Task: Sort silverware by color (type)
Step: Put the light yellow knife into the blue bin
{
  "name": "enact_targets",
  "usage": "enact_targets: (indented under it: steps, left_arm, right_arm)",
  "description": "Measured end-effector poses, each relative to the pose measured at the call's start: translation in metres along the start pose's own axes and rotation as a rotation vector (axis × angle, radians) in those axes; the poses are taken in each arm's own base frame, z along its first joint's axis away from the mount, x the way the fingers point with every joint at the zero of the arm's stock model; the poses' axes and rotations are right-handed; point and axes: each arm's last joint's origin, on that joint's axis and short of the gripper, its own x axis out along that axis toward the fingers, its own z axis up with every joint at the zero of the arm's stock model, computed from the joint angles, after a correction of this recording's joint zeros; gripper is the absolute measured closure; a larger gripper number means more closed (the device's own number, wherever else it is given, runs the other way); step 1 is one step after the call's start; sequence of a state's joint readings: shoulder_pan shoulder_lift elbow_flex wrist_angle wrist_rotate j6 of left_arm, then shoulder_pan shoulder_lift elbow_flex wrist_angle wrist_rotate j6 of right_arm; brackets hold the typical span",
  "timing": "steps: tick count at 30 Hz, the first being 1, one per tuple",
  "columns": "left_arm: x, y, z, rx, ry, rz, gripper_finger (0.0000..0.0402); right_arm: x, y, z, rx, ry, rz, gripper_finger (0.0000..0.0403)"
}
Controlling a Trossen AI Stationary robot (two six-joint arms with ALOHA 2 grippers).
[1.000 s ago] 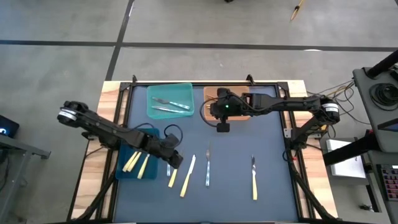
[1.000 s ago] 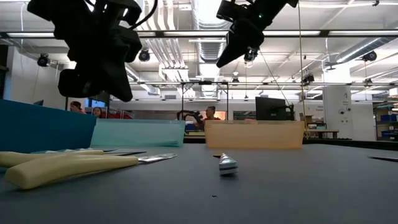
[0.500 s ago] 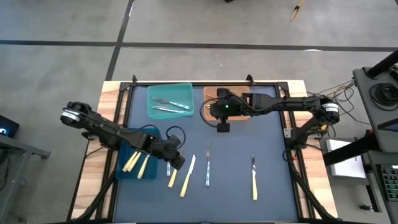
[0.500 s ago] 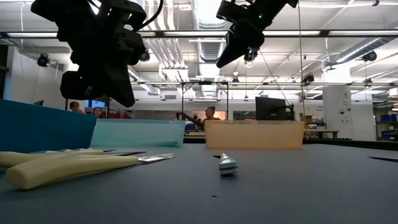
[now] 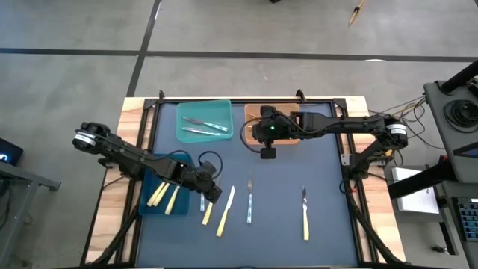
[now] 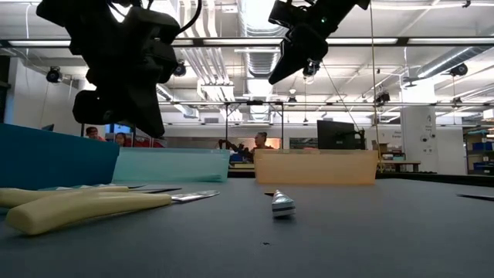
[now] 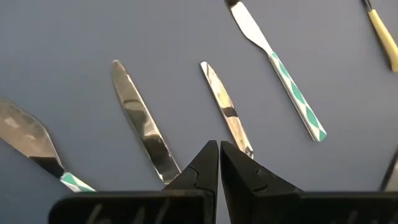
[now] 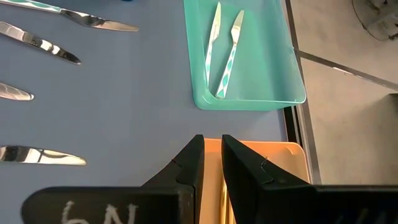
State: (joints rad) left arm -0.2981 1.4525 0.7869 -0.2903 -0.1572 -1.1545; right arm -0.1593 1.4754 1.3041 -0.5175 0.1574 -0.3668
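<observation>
Likely a lab or workshop hall, exposed ceiling ducts (image 6: 255,54), monitor (image 6: 340,135), seated people (image 6: 258,143)

- The left gripper (image 5: 211,191) is over the knives beside the blue bin (image 5: 153,196).
- The right gripper (image 5: 267,152) is near the orange bin (image 5: 252,113).

Five pieces of silverware lie loose on the dark mat: a short yellow-handled one (image 5: 207,213), a longer yellow-handled knife (image 5: 226,211), a slim silvery piece with a green-patterned handle (image 5: 249,200), a partly hidden small one (image 5: 202,202), and a yellow-handled knife (image 5: 305,214) well apart. Three yellow pieces (image 5: 163,196) lie in the blue bin. Two green-patterned pieces (image 5: 203,125) rest side by side in the teal bin.
</observation>
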Motion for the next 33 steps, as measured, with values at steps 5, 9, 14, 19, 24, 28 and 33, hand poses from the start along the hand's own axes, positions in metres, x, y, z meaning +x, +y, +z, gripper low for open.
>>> enact_targets:
  steps: [5, 9, 14, 19, 24, 28, 33]
  left_arm:
    - [0.0, 0.001, 0.0, 0.003, -0.022, 0.016, 0.0401]
    - [0.002, 0.002, 0.0, 0.008, -0.019, 0.025, 0.0401]
    - [0.009, 0.004, -0.002, 0.015, -0.007, 0.049, 0.0401]
    - [0.011, 0.003, -0.002, 0.018, -0.006, 0.051, 0.0401]
    - [0.012, 0.003, -0.003, 0.026, -0.005, 0.053, 0.0401]
    - [0.014, 0.003, -0.003, 0.04, -0.007, 0.05, 0.0401]
    - [0.017, 0.001, -0.004, 0.031, 0.02, 0.022, 0.0401]
  right_arm:
    - [0.0, 0.0, 0.0, 0.001, -0.004, -0.002, 0.0355]
    - [0.0, 0.0, 0.001, 0.001, -0.007, -0.003, 0.0355]
    - [0.0, 0.0, 0.001, 0.005, -0.008, -0.003, 0.0355]
    - [0.0, 0.0, 0.001, 0.006, -0.014, -0.005, 0.0355]
    - [0.0, -0.001, 0.002, 0.007, -0.02, -0.007, 0.0355]
    - [0.0, -0.001, 0.002, 0.007, -0.02, -0.007, 0.0355]
    - [0.0, -0.001, 0.002, 0.007, -0.021, -0.007, 0.0355]
